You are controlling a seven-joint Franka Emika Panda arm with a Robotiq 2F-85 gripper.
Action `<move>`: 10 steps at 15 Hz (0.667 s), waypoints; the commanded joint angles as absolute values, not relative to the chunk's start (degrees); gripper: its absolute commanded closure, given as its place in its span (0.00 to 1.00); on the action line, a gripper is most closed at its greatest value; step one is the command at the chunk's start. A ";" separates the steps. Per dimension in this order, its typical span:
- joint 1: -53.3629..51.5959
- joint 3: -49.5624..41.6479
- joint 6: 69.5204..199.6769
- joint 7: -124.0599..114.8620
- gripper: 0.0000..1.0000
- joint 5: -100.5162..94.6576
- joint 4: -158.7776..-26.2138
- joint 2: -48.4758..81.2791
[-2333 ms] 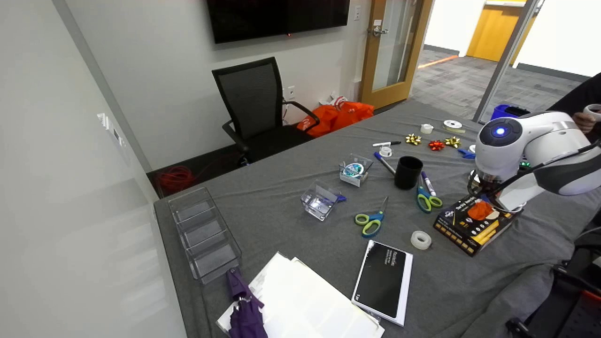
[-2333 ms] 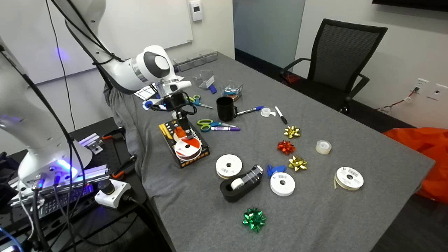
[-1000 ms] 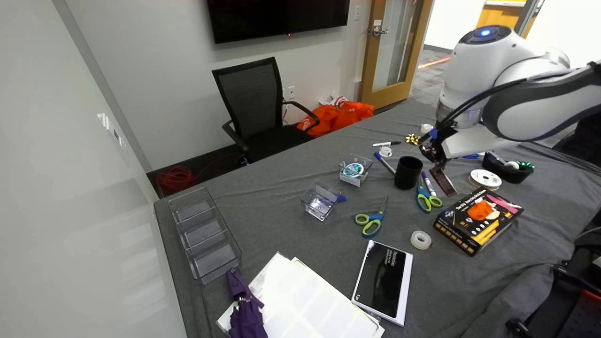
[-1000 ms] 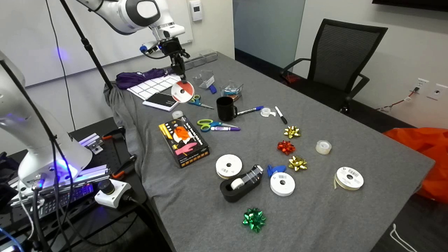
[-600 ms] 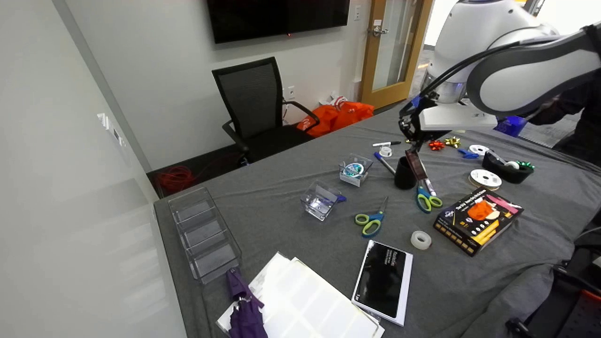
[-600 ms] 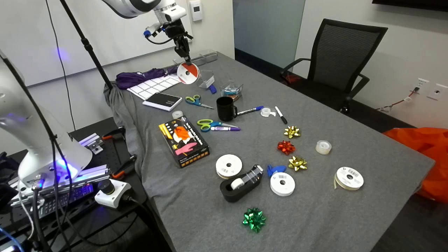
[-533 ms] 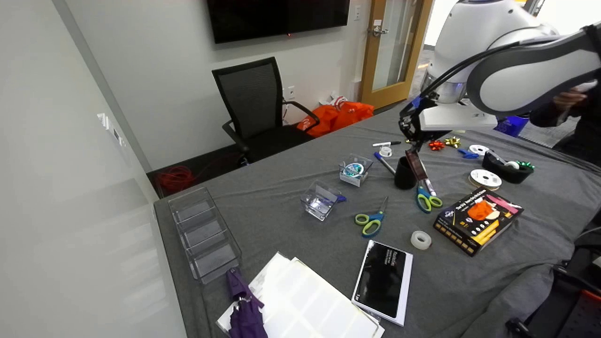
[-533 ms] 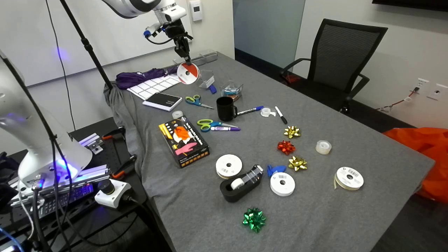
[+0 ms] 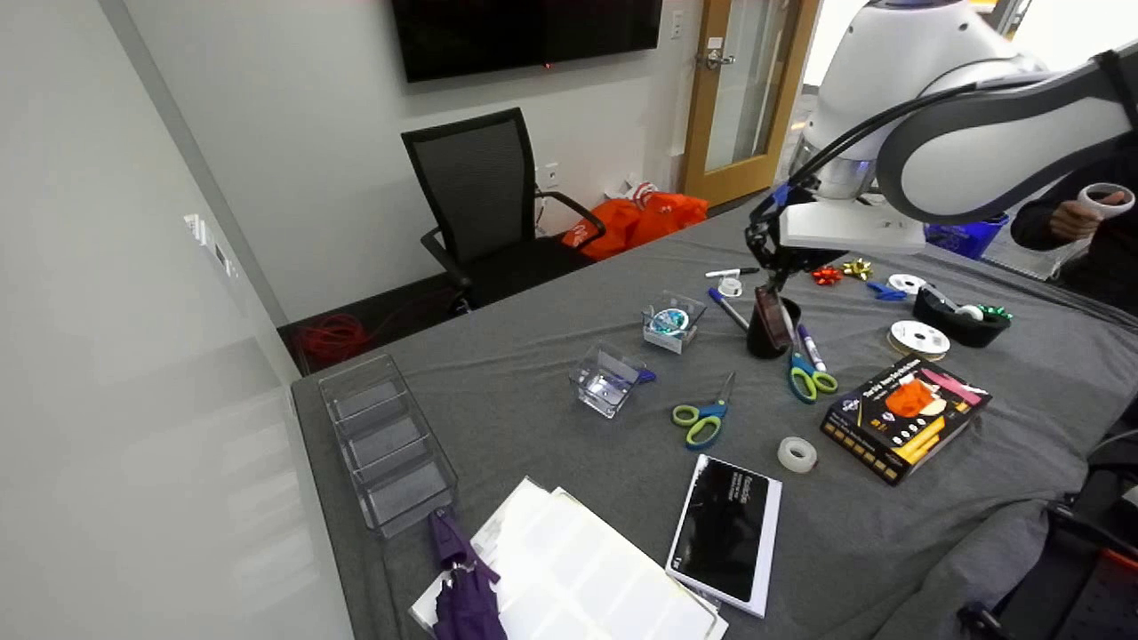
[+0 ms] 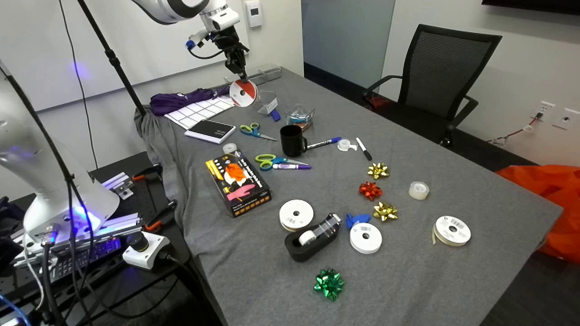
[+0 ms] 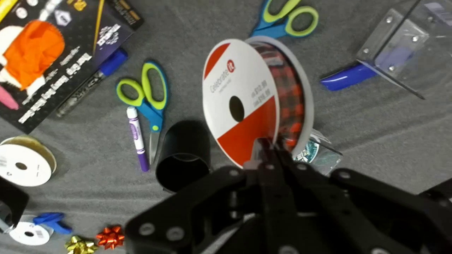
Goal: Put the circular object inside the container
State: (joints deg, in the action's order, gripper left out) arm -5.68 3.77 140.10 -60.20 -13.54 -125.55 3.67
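Since the ribbon spool [image 11: 240, 95] looks light, stiff and slick, I judge its rim the best hold, and my gripper [image 11: 271, 144] pinches it there above the table [image 11: 381, 141], between the mug [image 11: 185, 141] at left and the clear bin [image 11: 402, 46] at right in the wrist view.

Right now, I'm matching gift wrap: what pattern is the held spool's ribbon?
The ribbon is red and black checked, best seen in the wrist view.
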 commanded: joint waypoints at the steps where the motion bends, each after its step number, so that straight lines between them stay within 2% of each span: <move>1: -8.00 4.86 146.19 -70.96 0.99 -11.39 -121.17 9.71; 10: -15.72 1.96 167.34 -88.72 0.99 -7.66 -110.65 25.10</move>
